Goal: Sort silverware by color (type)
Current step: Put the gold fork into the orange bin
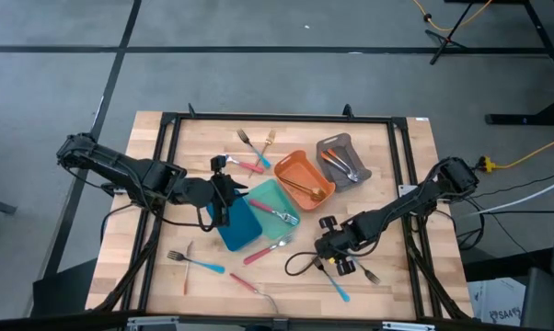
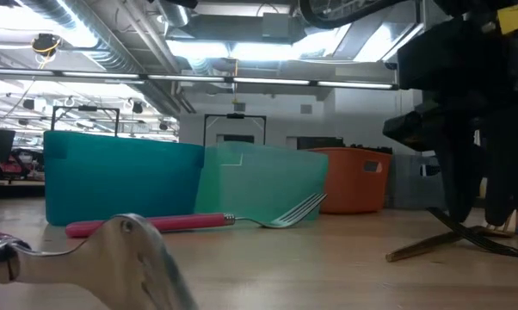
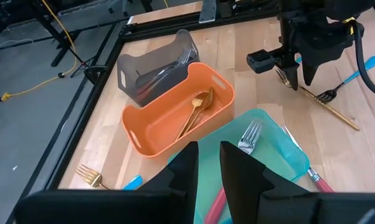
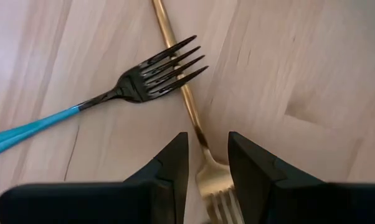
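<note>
My right gripper (image 4: 208, 163) (image 1: 332, 257) is open and low over the table's near right part. Its fingers stand on either side of a gold fork (image 4: 197, 134) (image 2: 427, 245), at the neck above the tines. A blue-handled fork with a dark head (image 4: 144, 81) lies across the gold handle. My left gripper (image 3: 207, 163) (image 1: 227, 197) is open by a narrow gap. It hovers at the teal tray (image 3: 271, 134) (image 1: 270, 198), over the handle end of a pink-handled fork (image 3: 248, 135) (image 1: 277, 214) that lies in that tray. My right gripper comes at the gold fork from above, with one finger (image 4: 175, 165) on each side of the fork's neck (image 4: 203, 144). The fork lies flat on the table. I cannot tell whether the fingers touch it.
A blue tray (image 1: 236, 228) sits beside the teal one. An orange tray (image 1: 305, 179) holds gold pieces and a grey tray (image 1: 343, 158) holds silver ones. Loose forks lie at the far edge (image 1: 251, 152), near left (image 1: 196, 263) and near middle (image 1: 259, 253). A metal frame (image 1: 167, 147) rims the table.
</note>
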Action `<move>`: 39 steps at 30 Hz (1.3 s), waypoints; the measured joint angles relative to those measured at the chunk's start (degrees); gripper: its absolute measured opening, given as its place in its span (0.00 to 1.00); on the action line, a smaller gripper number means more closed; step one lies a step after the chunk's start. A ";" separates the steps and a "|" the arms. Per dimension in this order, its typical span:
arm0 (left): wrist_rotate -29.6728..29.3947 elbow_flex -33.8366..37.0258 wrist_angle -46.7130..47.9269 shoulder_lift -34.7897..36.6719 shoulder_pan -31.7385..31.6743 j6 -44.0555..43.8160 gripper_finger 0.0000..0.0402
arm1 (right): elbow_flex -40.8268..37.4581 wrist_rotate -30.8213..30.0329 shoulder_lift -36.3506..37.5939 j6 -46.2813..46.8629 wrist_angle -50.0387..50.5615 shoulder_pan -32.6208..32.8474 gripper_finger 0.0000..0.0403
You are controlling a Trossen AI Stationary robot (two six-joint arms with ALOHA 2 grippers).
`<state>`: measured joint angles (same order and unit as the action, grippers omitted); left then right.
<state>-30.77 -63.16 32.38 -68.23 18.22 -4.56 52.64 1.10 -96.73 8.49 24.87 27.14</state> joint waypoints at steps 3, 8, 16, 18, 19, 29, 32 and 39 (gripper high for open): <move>-0.01 0.00 0.00 0.00 -0.02 0.00 0.15 | 0.00 0.00 0.00 -0.02 -1.16 0.00 0.26; -0.01 0.00 0.00 0.00 -0.02 0.15 0.15 | 0.00 -0.02 0.00 -0.04 -1.67 0.00 0.26; -0.01 0.00 0.00 0.00 -0.02 0.15 0.15 | 0.00 -0.02 0.00 -0.06 -1.65 0.00 0.26; -0.01 0.00 0.00 0.00 -0.02 0.15 0.15 | 0.00 -0.02 0.00 -0.07 -1.65 0.00 0.26; -0.02 0.00 0.00 0.00 -0.02 0.15 0.15 | -0.07 -0.02 0.00 -0.09 -1.70 0.00 0.26; -0.02 0.00 0.00 0.00 -0.02 0.15 0.15 | -1.75 -0.03 0.00 -0.10 -2.61 -0.04 0.26; -0.03 0.00 0.00 0.00 -0.02 0.15 0.15 | -1.75 -0.04 0.02 -0.10 -2.77 -0.04 0.26; -0.04 0.00 0.02 -0.01 -0.02 0.15 0.15 | -1.64 0.04 -2.48 -0.61 -4.32 0.26 0.26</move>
<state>-30.81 -63.16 32.40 -68.23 18.20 -4.40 51.00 1.15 -99.21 7.87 20.55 27.40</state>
